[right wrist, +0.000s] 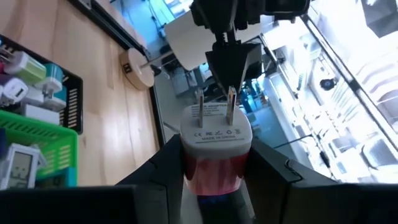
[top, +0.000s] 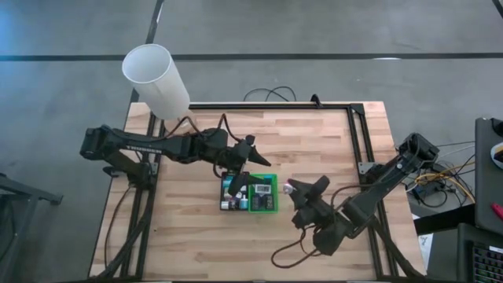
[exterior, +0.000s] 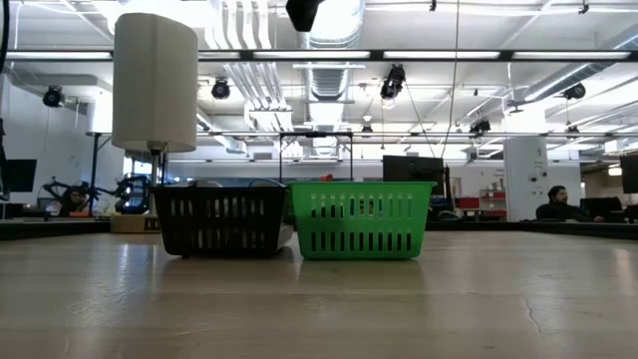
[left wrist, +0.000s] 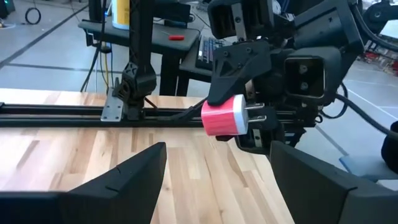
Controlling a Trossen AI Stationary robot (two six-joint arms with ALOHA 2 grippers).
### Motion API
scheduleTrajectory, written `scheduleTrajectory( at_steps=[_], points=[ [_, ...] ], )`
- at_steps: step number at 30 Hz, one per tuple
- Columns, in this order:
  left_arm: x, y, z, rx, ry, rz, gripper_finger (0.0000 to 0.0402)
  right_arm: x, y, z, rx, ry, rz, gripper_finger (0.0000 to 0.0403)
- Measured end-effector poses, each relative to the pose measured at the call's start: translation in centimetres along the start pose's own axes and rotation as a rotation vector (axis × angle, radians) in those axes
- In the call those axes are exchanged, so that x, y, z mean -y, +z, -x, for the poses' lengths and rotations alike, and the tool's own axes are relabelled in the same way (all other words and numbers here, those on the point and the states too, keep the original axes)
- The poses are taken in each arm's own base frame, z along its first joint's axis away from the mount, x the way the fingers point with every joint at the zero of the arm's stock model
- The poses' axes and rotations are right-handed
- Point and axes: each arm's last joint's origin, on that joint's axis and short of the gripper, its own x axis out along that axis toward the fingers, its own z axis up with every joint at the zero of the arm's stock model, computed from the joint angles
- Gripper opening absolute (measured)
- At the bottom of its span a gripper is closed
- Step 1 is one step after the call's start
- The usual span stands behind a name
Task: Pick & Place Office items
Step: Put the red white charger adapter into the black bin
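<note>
My right gripper (top: 293,187) hangs over the table just right of the green tray (top: 277,206), shut on a small pink-and-white plug adapter (right wrist: 214,146). The adapter also shows in the left wrist view (left wrist: 225,116). My left gripper (left wrist: 217,180) is open and holds nothing; it hovers over the far edge of the black tray (top: 222,198). Several small office items, white, teal and purple, lie in the black tray (right wrist: 25,74). A white boxy item (right wrist: 15,168) lies in the green tray. My right gripper pinches the adapter's pink body (right wrist: 211,174) between its two fingers (right wrist: 273,168), one on each side. The white face with its two metal prongs (right wrist: 214,106) sticks out past the fingertips. The adapter is lifted clear of the table.
A tall white cylinder lamp (top: 156,79) stands at the table's far left corner. The two trays sit side by side mid-table, seen as baskets in the low view (exterior: 221,219) (exterior: 361,219). A black rail (top: 275,104) runs along the far and right edges. Bare wood lies near.
</note>
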Motion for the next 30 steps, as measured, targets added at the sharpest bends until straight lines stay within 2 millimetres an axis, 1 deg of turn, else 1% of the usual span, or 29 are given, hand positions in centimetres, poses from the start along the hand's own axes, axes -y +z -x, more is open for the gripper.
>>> scheduleTrajectory(
  at_steps=[6, 17, 21, 26, 30],
  points=[
    [0.0, 0.0, 0.0, 0.000, 0.000, 0.022, 0.0291, 0.3, 0.2, -0.6, -0.015, -0.012, 0.024, 0.0122],
    [0.0, 0.0, -0.1, 0.005, -0.001, 0.056, 0.0291, 1.1, 0.3, -2.9, -0.053, 0.019, 0.026, 0.0122],
    [0.0, 0.0, -0.1, 0.005, -0.001, 0.056, 0.0291, 1.6, 0.8, -3.5, -0.047, 0.021, 0.029, 0.0122],
    [0.0, 0.1, -0.1, 0.019, -0.003, 0.052, 0.0291, 2.2, 2.0, -3.7, 0.008, 0.042, 0.030, 0.0122],
    [0.0, 0.2, -0.1, 0.021, -0.003, 0.052, 0.0291, 2.6, 2.5, -4.0, 0.032, 0.037, 0.048, 0.0122]
  ],
)
